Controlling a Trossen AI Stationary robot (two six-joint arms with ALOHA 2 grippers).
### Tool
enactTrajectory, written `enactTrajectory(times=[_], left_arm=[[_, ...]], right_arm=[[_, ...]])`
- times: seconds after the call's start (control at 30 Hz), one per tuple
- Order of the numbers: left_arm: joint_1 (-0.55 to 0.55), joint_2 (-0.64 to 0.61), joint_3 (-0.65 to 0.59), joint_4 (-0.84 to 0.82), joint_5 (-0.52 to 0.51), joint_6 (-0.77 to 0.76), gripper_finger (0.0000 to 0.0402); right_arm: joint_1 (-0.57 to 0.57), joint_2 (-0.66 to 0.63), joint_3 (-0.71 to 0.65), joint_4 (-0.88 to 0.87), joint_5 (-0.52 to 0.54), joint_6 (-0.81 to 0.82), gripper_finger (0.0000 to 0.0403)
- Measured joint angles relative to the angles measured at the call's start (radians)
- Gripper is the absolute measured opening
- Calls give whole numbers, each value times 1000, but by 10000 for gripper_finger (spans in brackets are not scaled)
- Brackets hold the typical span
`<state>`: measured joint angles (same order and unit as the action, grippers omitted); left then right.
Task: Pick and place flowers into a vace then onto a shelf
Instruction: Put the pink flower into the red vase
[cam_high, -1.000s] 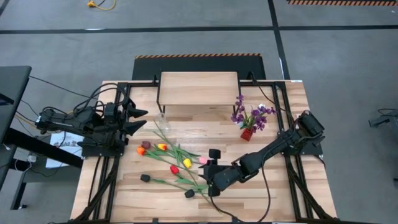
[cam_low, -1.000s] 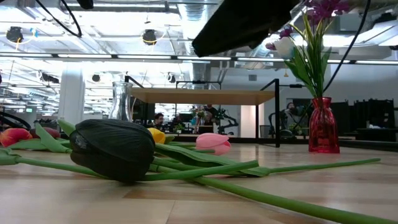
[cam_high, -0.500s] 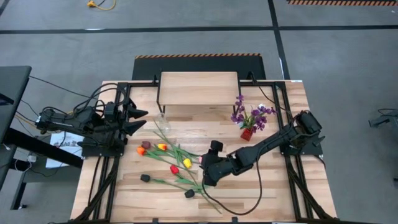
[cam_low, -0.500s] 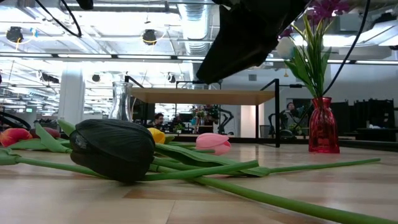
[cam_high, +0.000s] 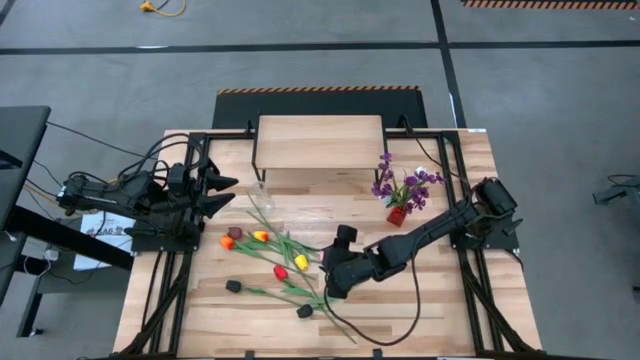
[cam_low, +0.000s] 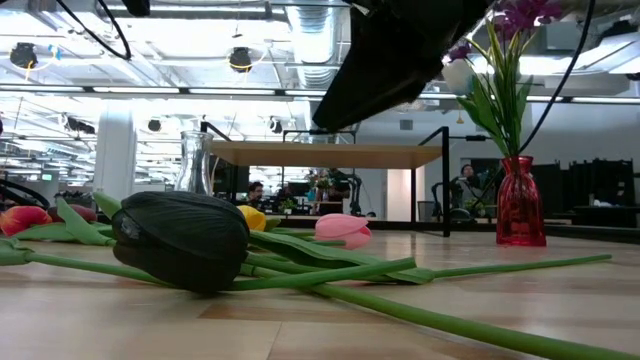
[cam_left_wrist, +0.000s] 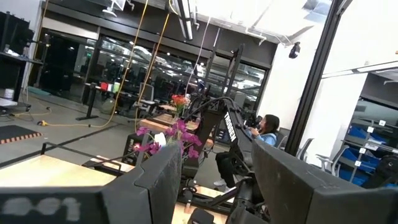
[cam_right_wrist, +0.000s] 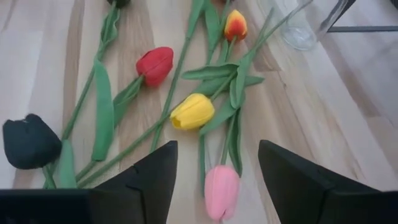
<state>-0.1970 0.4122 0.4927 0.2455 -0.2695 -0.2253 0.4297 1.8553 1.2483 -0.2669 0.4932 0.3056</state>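
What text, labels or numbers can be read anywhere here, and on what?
No text is legible in any view.
Pale marking on the left arm's dark housing: blurred, unreadable.
White printed sheet beside the left arm's base: too small to read.
Striped hazard tape at the table's far edge: stripes only, no words.
Flowers, shelf, red vase: no lettering visible.

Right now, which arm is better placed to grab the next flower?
Right. The right gripper hangs open over the loose flowers, pink tulip between its fingers; the left gripper waits at the table's left edge.
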Motion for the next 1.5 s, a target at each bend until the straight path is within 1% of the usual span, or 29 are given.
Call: enactTrajectory(times=[0.2,0.3,0.47,0.6,0.7,0.73,0.8,0.87,1.1,1.3,1.5], left_arm=[[0,0,0,0,0,0,185],[0,0,0,0,0,0,185],[0,0,0,0,1,0,185],[0,0,0,-1,1,0,185],[0,0,0,-8,1,-4,185],[0,0,0,-10,1,-5,185],[0,0,0,-14,1,-5,185],[0,2,0,-18,1,-5,185],[0,6,0,-28,1,-5,185],[0,7,0,-31,2,-6,185],[0,7,0,-31,2,-6,185]], right_arm=[[23,0,107,-12,6,-144,215],[35,0,156,-71,6,-182,215],[1,0,168,-194,30,-129,215],[-41,45,166,-227,29,-112,215],[-58,88,170,-194,1,-112,215],[-62,96,166,-216,1,-112,215],[-66,128,170,-177,1,-112,215],[-66,145,167,-199,1,-100,215],[-102,211,168,-188,-6,-66,214],[-112,247,168,-167,-51,-60,214],[-97,242,168,-169,-53,-66,214]])
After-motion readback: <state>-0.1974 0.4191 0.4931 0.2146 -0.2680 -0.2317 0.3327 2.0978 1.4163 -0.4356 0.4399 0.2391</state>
